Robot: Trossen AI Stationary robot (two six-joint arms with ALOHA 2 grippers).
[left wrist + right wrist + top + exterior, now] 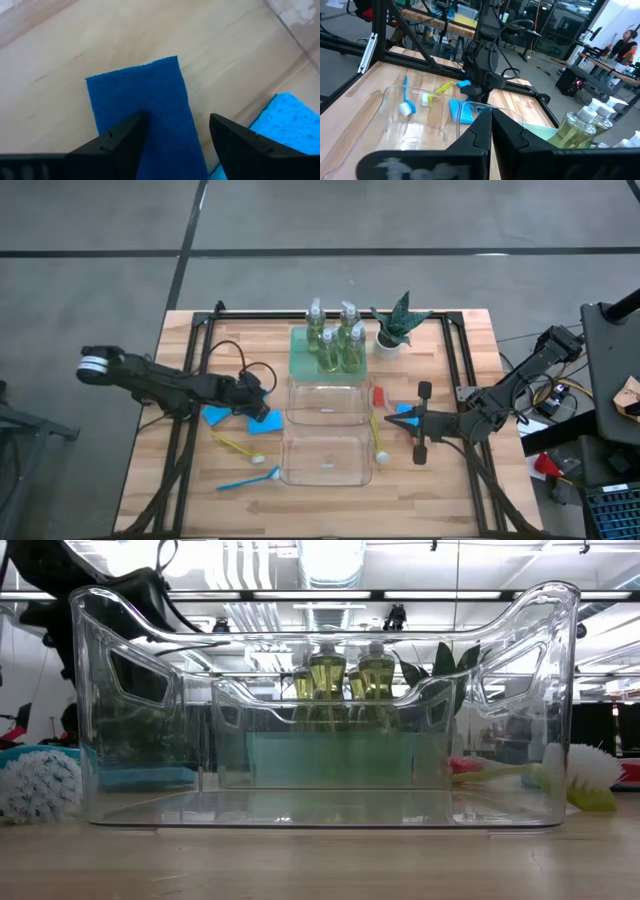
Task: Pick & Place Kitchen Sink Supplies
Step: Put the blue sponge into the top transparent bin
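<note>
Blue sponges lie flat on the wood left of the bins [215, 417] [265, 420], and another lies right of them [405, 411]. My left gripper [256, 404] [177, 131] is open and low over a dark blue sponge [145, 100]. A lighter sponge [290, 120] lies beside it. My right gripper [392, 418] [490, 117] is shut, right of the bins by the right sponge. Pump bottles [335, 340] [327, 675] stand on the green tray [298, 352]. Yellow [238, 447], blue [248, 478], yellow [380, 442] and red [378, 395] brushes lie on the table. My left gripper comes at the dark blue sponge from above. One finger [125, 142] stands over the middle of its face and the other [235, 145] just past one edge. Whether they touch it, I cannot tell. The sponge lies flat on the table.
Two clear bins [325, 402] [325, 457] sit mid-table, the near one filling the low view [320, 710]. A potted plant [395, 325] stands right of the tray. A black frame [200, 330] runs around the table top. A person [625, 47] is in the room beyond.
</note>
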